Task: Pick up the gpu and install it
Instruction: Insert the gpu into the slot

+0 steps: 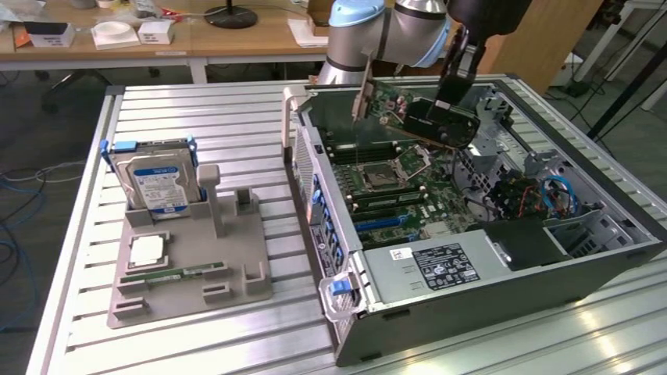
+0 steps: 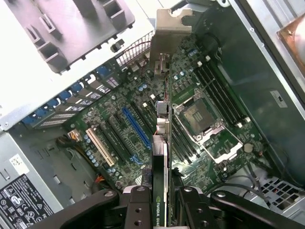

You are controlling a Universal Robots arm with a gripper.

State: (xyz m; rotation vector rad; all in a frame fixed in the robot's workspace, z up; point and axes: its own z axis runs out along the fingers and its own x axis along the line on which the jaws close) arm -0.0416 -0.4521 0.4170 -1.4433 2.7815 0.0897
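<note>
Between our fingertips sits the gpu [image 2: 162, 162], a thin dark card pinched on both faces by the gripper [image 2: 164, 205]. The fingers [image 2: 138, 205] stand partly closed, no wider than the card is thick, and hold nothing else. We judge the pick-up done and the install step in hand: the card hangs above the motherboard [image 2: 90, 117] inside the open computer case [image 1: 469, 312], touching no slot.

Beyond the fingertips, the card's silvery bracket [image 2: 169, 33] points toward the case's rear wall. Below the fingers, the long blue slot [image 2: 136, 126] lies off to one side and the bare CPU socket [image 2: 200, 117] to the other. To our eye the card's long edge runs askew to the blue slot and not over it. Seating it would call for a turn and a sideways shift until edge and slot are parallel, with the bracket at the rear opening, before any downward press.

From the wrist view we get the card edge-on and its line against the slots. From the exterior view we get how high the card hangs and that it is tilted. Well away from the fingers, that view also gives us the grey tray [image 1: 187, 301], with the hard drive [image 1: 156, 183] standing in it and the memory stick [image 1: 172, 275] lying flat.
</note>
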